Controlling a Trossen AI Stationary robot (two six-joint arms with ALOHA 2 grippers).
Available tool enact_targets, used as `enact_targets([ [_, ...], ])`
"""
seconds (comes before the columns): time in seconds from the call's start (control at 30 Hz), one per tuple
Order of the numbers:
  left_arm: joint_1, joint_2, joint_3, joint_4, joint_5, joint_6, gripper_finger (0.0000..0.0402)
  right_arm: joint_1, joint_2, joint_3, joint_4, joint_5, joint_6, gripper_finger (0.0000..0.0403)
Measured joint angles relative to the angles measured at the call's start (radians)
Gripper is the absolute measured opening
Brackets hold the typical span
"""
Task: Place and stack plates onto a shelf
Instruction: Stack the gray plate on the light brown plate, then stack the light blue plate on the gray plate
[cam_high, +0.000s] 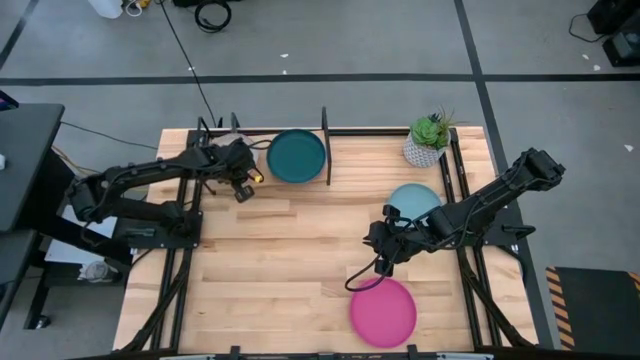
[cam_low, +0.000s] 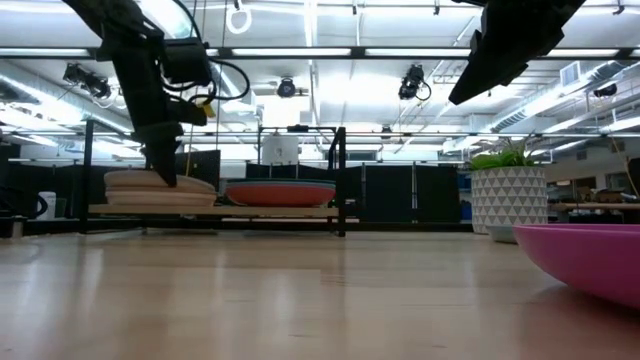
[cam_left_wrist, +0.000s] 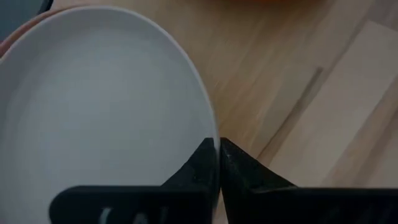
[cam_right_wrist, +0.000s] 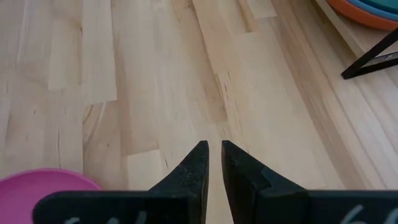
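Observation:
My left gripper (cam_high: 240, 183) reaches over the left half of the shelf (cam_low: 215, 210) and is shut on a grey plate (cam_left_wrist: 93, 106). That plate tops a stack of pale plates (cam_low: 160, 190). On the shelf's right half a teal plate (cam_high: 296, 156) lies on an orange one (cam_low: 280, 193). My right gripper (cam_high: 385, 245) hovers over bare table between the pale blue plate (cam_high: 415, 200) and the magenta plate (cam_high: 383, 312). Its fingers (cam_right_wrist: 199, 163) are almost together and hold nothing. My left gripper pinches the grey plate's rim (cam_left_wrist: 213, 134) between its two fingers, one finger inside the dish and one outside. The fingers (cam_low: 165, 165) come from above, pointing steeply down. The plate sits about level on the stack, with a tan rim (cam_left_wrist: 25, 31) showing under it.
A potted plant (cam_high: 428, 140) stands at the table's far right, beside the pale blue plate. The shelf's black upright posts (cam_high: 325, 145) rise around the two stacks. Bare plank tabletop (cam_high: 280, 260) stretches across the middle and near left.

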Motion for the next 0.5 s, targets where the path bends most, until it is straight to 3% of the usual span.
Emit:
enact_targets([
  [0.37,-0.038,-0.002,0.000,-0.020,0.020,-0.049,0.0042,0.000,0.000,0.000,0.003,0.000,0.005,0.0051],
  [0.5,-0.042,-0.002,0.000,-0.019,0.024,-0.031,0.0072,0.000,0.000,0.000,0.003,0.000,0.004,0.0051],
])
